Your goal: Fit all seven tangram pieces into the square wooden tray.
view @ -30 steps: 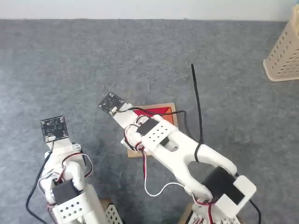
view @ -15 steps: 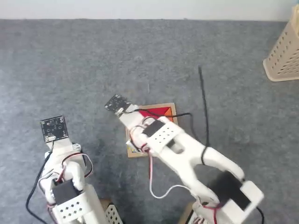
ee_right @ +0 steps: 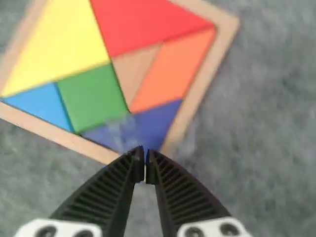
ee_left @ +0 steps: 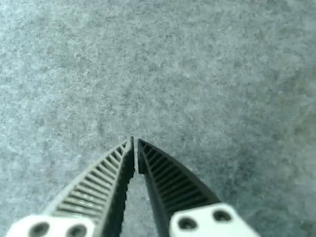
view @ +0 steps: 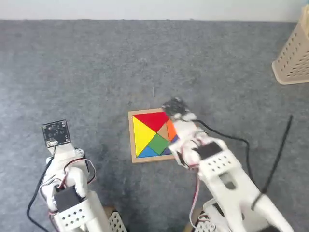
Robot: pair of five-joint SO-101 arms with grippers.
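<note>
Swung clear of the tray (view: 131, 137), the right gripper (ee_right: 144, 157) hangs pressed together and empty at its rim — the left gripper (ee_left: 134, 148), likewise closed, is well apart from the tray. Tangram pieces (ee_right: 59, 44) lie inside it — probably thin, stiff and light; pinch their edges.

Grey carpeted table (view: 96, 58) bears wooden tray (view: 131, 140) and perforated bin (view: 293, 53).

Left gripper (ee_left: 135, 144) hangs over plain grey carpet (ee_left: 197, 74) — ribbed black fingers (ee_left: 103, 185) pressed together at the tips — nothing between them.
</note>
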